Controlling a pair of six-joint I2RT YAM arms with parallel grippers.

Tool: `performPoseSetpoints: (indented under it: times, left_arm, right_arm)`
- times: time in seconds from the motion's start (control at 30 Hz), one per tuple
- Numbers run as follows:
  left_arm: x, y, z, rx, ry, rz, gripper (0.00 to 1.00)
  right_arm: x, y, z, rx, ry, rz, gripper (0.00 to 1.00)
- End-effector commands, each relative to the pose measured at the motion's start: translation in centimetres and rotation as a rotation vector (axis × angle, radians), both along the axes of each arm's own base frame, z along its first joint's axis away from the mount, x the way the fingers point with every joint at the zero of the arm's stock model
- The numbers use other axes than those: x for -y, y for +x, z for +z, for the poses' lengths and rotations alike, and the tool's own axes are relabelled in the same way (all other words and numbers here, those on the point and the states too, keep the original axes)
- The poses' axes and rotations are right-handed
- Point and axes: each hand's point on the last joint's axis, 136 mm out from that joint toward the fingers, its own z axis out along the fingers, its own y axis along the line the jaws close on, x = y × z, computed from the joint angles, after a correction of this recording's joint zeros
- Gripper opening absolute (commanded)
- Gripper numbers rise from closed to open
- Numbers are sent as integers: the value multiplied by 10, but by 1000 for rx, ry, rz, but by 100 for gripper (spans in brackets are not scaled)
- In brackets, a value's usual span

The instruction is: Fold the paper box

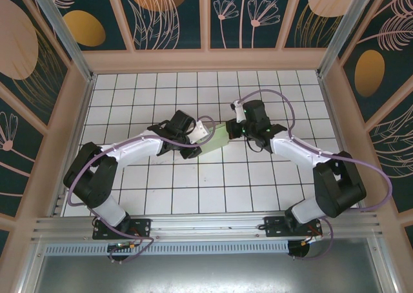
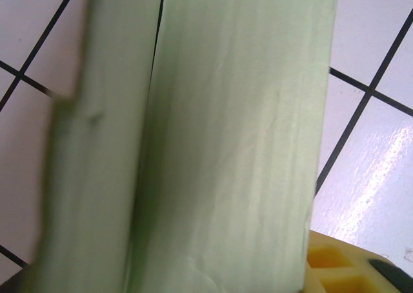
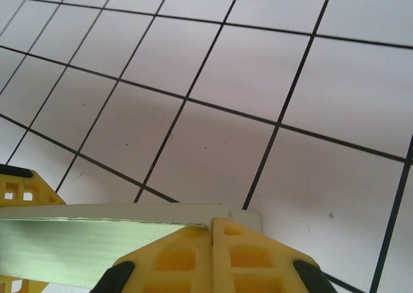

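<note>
Paper box [image 1: 216, 140], panels already doubled over, sits between both hands. Right hand [image 3: 213, 227] clamps its edge; left hand [image 1: 201, 137]: grip cannot be told. Final closing probably remains.

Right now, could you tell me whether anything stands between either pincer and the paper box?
Nothing visible does. The paper box lies directly between the left pincer and the right pincer, whose yellow fingertips sit right against the card's edge.
</note>
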Motion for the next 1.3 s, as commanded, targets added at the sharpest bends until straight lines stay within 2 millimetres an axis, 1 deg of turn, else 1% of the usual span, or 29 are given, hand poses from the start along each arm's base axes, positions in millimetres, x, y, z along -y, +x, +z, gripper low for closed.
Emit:
performPoseSetpoints:
  times: [0.0,0.13,0.27,0.3,0.37,0.4,0.5,0.53,0.7,0.73,0.83,0.93,1.03,1.1,1.13,1.2,1.27]
  left_arm:
    - [-11,-11,-26,-73,64,3,42]
    - [-9,-10,-23,-70,53,8,42]
    - [-9,-9,-21,-63,52,16,45]
    - [-10,-8,-21,-63,51,20,47]
    - [-9,-7,-18,-56,43,25,57]
    - [-8,-6,-16,-51,38,28,59]
    - [-5,-3,-7,-26,13,37,70]
    - [-5,-1,-2,-15,1,41,72]
    - [1,5,21,32,-62,67,89]
    - [1,7,27,42,-72,79,92]
    - [-1,11,47,95,-115,116,98]
    - [-6,12,69,178,-182,155,99]
    - [-11,13,95,256,-271,206,99]
    - [-19,16,111,315,-313,263,99]
    - [-27,19,116,343,-315,313,99]
    - [-44,27,116,367,-262,408,98]
    - [-50,26,110,324,-201,433,94]
  right_arm:
    - [4,-11,-17,-17,-17,19,0]
    - [2,-14,-14,30,-22,51,2]
    - [5,-15,-15,54,-37,56,2]
    - [4,-15,-14,55,-36,55,2]
    - [4,-15,-10,64,-28,50,2]
    - [4,-14,-9,68,-26,47,2]
    - [4,-13,-7,74,-30,35,2]
    - [5,-12,-8,75,-33,30,2]
    - [8,-7,-4,90,-45,8,2]
    - [2,-11,-4,93,-47,23,2]
    - [-1,-10,1,106,-54,21,2]
    - [-2,-11,-1,102,-66,9,2]
    - [1,-10,-1,95,-73,-13,2]
    - [4,-10,0,100,-77,-26,2]
    - [5,-10,1,102,-80,-29,2]
    - [7,-10,3,105,-80,-38,2]
    - [8,-10,4,108,-83,-40,2]
